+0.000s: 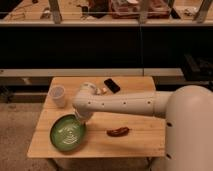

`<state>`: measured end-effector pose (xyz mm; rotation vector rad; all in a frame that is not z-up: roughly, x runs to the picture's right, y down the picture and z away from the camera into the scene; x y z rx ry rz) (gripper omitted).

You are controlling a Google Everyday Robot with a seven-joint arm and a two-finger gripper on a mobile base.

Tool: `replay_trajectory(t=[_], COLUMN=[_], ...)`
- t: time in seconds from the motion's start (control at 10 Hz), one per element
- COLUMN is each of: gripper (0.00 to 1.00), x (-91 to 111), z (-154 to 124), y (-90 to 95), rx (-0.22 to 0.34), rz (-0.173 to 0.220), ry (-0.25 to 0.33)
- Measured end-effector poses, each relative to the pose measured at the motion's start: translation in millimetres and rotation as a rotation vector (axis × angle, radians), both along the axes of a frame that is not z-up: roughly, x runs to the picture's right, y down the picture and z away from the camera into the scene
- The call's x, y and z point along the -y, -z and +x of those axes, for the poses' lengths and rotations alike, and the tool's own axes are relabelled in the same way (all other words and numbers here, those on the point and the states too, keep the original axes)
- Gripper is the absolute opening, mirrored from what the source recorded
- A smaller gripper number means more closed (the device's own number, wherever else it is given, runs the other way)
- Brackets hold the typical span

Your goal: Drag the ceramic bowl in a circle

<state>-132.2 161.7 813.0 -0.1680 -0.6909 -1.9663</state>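
The ceramic bowl [67, 132] is wide, shallow and glossy green. It sits at the front left of the wooden table [135, 145]. My gripper [81, 119] reaches down at the bowl's upper right rim, at the end of the white arm [125, 105] that stretches in from the right. The arm's wrist hides the fingertips where they meet the rim.
A small white cup [58, 96] stands at the table's back left. A black phone [112, 85] lies at the back centre, with a small pale object [102, 91] beside it. A dark red, pepper-like item [118, 131] lies right of the bowl. A dark counter runs behind the table.
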Motion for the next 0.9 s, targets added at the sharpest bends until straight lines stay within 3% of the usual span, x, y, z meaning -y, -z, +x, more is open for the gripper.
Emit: replay_trajectory(t=[0.2, 0.6, 0.9], gripper=[0.0, 0.0, 0.0], x=[15.6, 52.5, 54.0], z=[3.4, 41.6, 55.4], y=[-14.2, -46.1, -47.0], rx=[-0.017, -0.062, -0.08], rz=[-0.001, -0.01, -0.024], ry=[-0.03, -0.105, -0.13])
